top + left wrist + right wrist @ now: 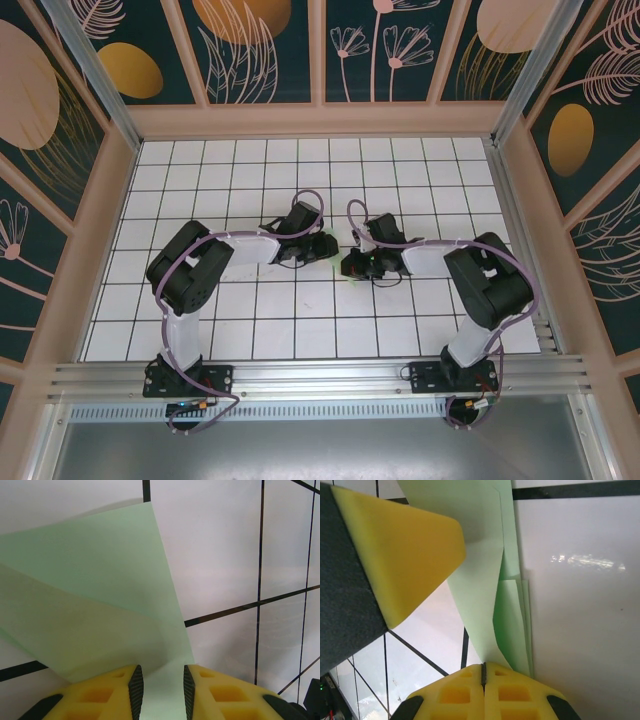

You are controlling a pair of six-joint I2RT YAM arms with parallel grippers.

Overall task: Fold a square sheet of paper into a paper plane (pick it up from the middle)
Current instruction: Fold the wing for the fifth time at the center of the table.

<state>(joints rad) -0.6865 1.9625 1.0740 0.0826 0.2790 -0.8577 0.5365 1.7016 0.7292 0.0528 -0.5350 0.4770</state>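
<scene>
Right wrist: closed fingers (455, 695) pinch folded paper (485, 580)

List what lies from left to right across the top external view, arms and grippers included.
left arm's elbow → left gripper → right gripper → right arm's elbow. The square sheet of paper is overlapped by both grippers there, so it is left out.

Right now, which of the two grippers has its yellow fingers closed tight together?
The right gripper: its fingers meet with no gap, pinching the green paper at its edge. The left gripper has its fingers apart, with paper showing between them.
</scene>
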